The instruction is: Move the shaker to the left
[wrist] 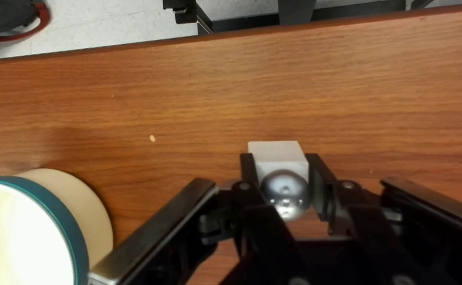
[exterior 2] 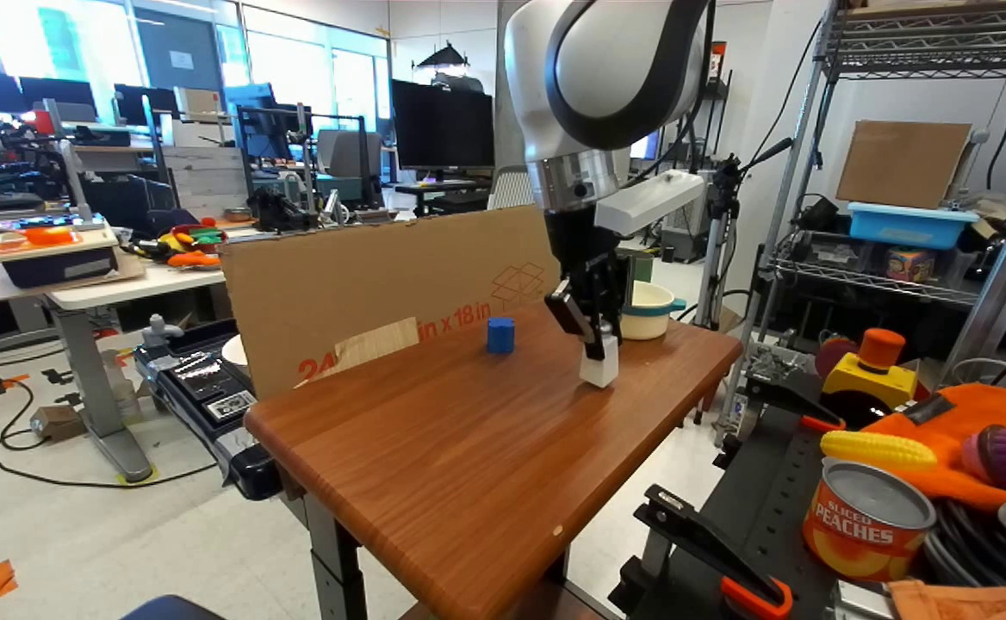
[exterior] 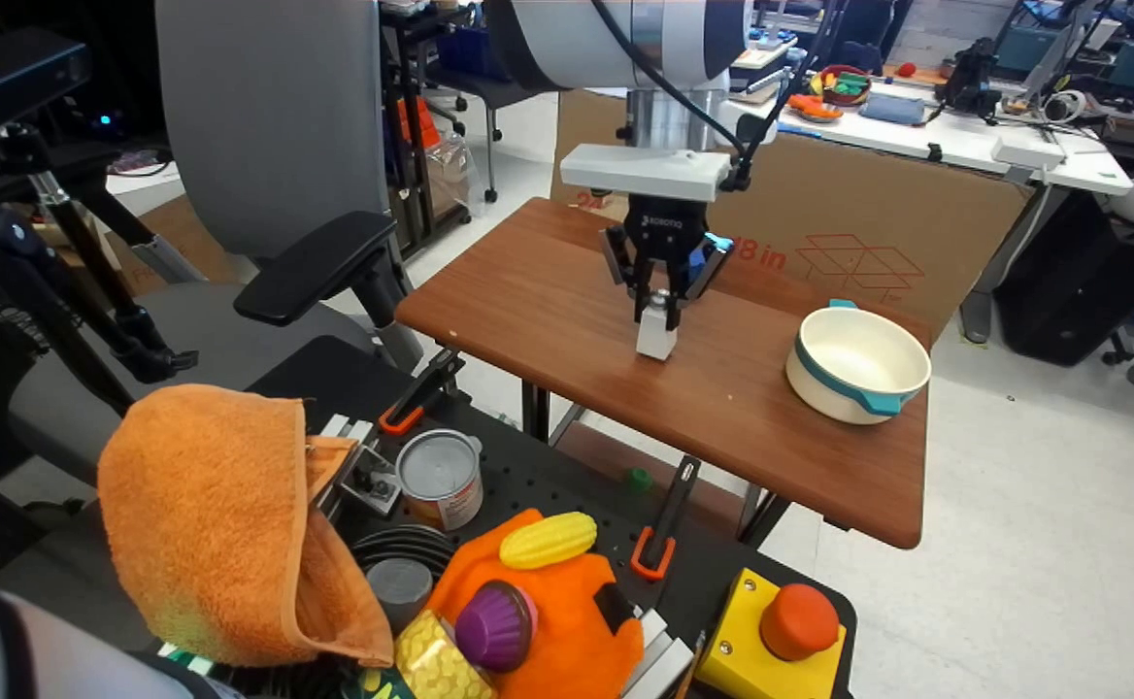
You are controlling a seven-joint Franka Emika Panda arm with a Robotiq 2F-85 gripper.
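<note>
1. Shaker [exterior: 656, 340]: between fingertips [wrist: 249, 170] of your gripper [exterior: 657, 311], cap [wrist: 286, 190] up, base below them.
2. You're pinching it from both sides; can't tell if the base touches the table [exterior 2: 417, 439].
3. Your count: one gripper, one shaker; on the table, one bowl [exterior: 860, 351], one blue cylinder [exterior 2: 500, 335].

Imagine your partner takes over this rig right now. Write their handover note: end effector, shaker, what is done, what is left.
End effector: shut on the shaker, gripping it from both sides.
The shaker: held about upright over the wooden table; whether its base touches the top, I can't tell.
Nearby: the cream-and-teal bowl and a blue cylinder stand on the table, both apart from the shaker.
Done: the grasp. How much of the leftward move is complete, these pictures don't settle.
Left: probably finish moving it left, set it down if it is raised, then open.
</note>
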